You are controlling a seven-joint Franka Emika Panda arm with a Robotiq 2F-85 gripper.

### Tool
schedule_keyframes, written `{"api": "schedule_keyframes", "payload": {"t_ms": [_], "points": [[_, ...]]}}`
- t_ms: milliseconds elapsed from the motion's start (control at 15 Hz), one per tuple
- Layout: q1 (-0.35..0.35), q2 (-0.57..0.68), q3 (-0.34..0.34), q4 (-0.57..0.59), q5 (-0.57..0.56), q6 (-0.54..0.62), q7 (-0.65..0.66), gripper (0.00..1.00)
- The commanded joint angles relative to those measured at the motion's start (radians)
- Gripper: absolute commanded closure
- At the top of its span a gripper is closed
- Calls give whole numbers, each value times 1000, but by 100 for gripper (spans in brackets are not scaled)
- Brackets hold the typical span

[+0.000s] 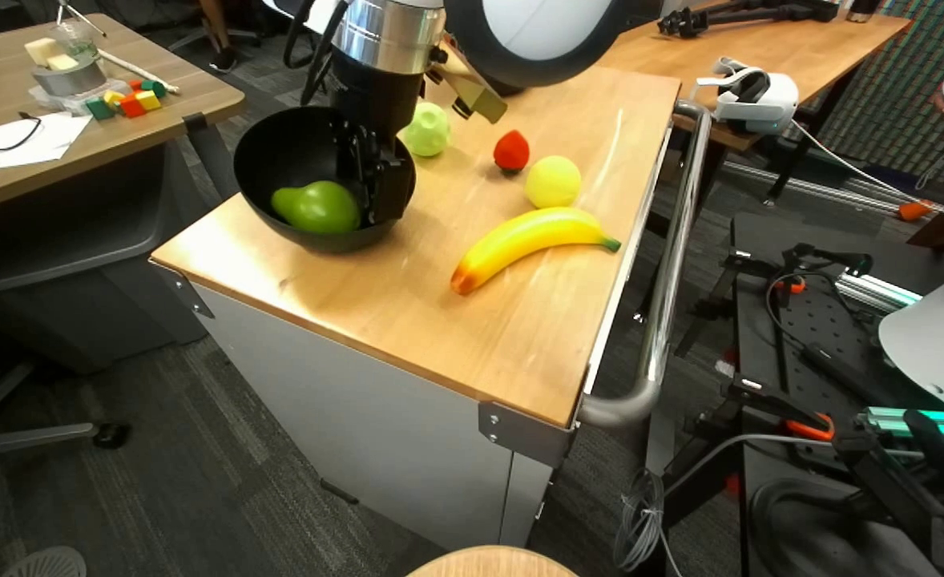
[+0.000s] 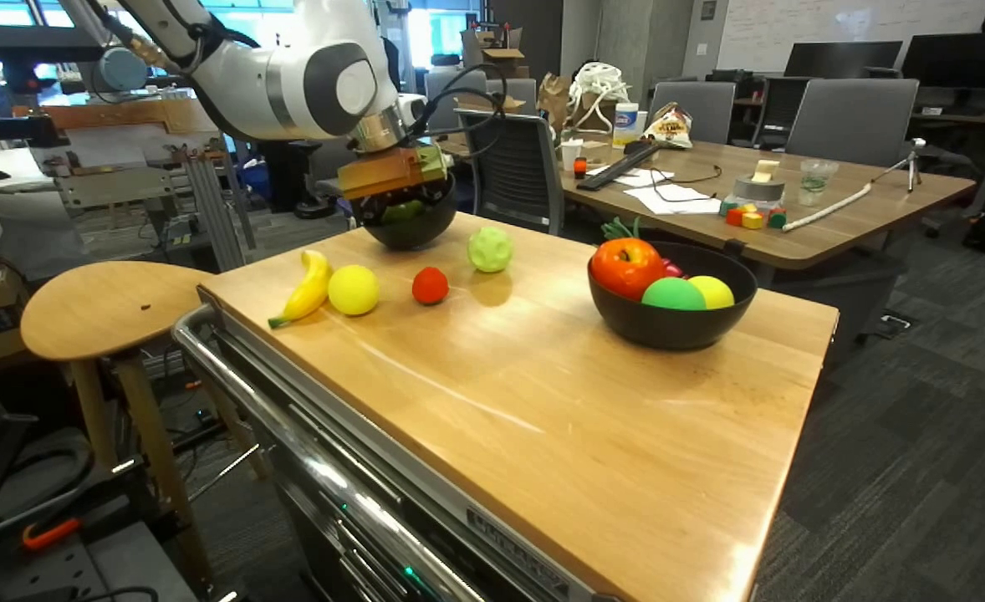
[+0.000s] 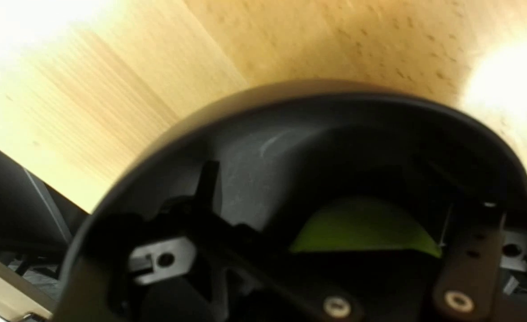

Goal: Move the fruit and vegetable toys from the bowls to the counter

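A: In the wrist view, which step are you judging this to be?

B: Taking the pear (image 3: 364, 229) out of its black bowl (image 3: 254, 156). Its top is showing between the spread fingers of the gripper (image 3: 342, 199), closer to the right one. Doing that well would mean centring over it, closing softly, then lifting straight past the rim; pushing the wall would risk tipping the bowl.

A: How is the gripper standing?

B: Its jaws are standing wide apart, holding nothing. Whether a finger is touching the pear or the wall, I cannot tell.

A: What is an exterior view showing?

B: The bowl is standing at the near left of the counter (image 1: 512, 328), the pear lying in its near part, left of the gripper. Farther right, a green ball (image 1: 426, 131), a red piece (image 1: 511, 151), a yellow ball (image 1: 553, 182) and a banana (image 1: 532, 231) are already lying on the counter.

A: Is an exterior view showing more left to move?

B: Yes: a second bowl (image 2: 668, 328) is standing on the right, holding an orange-red piece (image 2: 626, 269), a green piece (image 2: 673, 294) and a yellow piece (image 2: 716, 293) at least.
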Motion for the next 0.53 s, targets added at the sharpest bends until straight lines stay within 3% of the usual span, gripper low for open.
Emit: {"api": "schedule_keyframes", "payload": {"t_ms": [0, 467], "points": [[-47, -10, -4, 30, -4, -59, -39, 0], [-122, -9, 70, 106, 207, -175, -54, 0]]}}
